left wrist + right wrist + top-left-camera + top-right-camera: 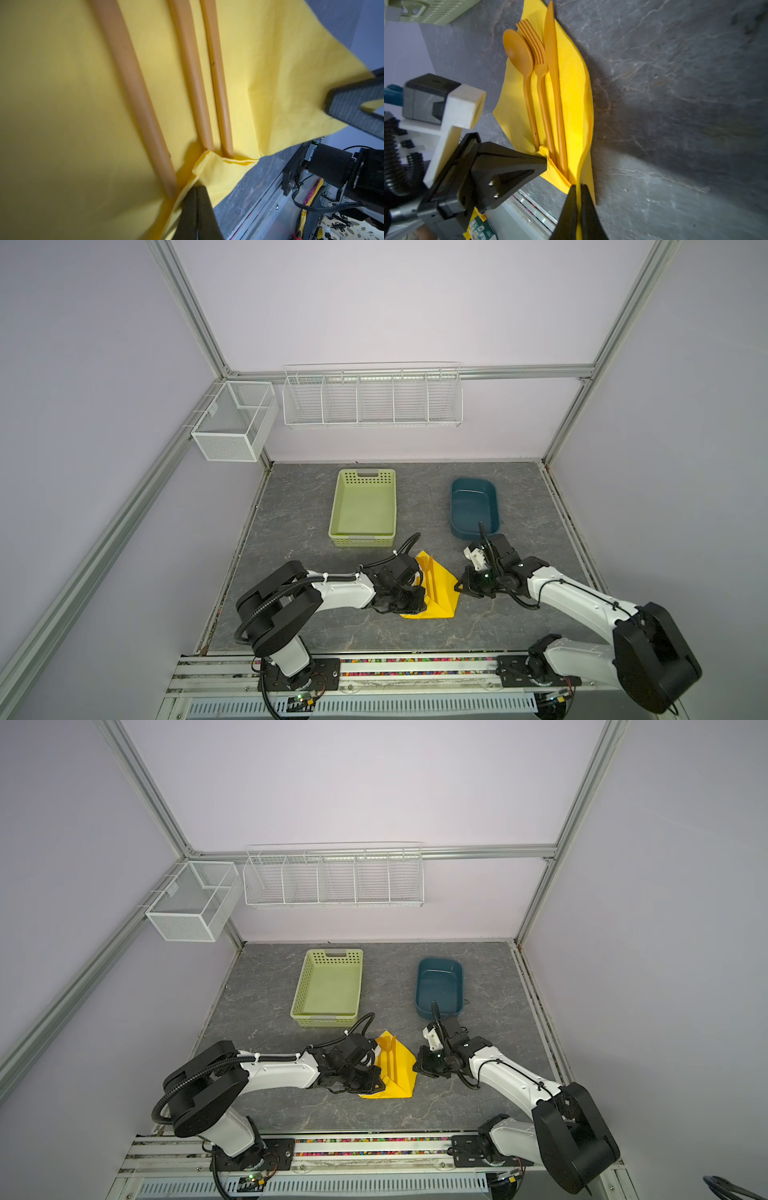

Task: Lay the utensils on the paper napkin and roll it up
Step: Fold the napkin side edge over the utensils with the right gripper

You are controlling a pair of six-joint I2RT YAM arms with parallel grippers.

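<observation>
Left end effector (pixel 544 161) and right end effector (pixel 578 188) pinch the paper napkin (pixel 575 83), utensils (pixel 542 68) between.

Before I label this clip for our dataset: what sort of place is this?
Probably a robot lab cell, not a kitchen: aluminium frame with a blank wall, left arm and right arm on a rail.

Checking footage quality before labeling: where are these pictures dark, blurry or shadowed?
Left wrist view: the paper napkin fills the frame, dim and soft. Right wrist view: the utensils are sharp; a heavy shadow falls on the tabletop beside them. Both top views: evenly lit.
</observation>
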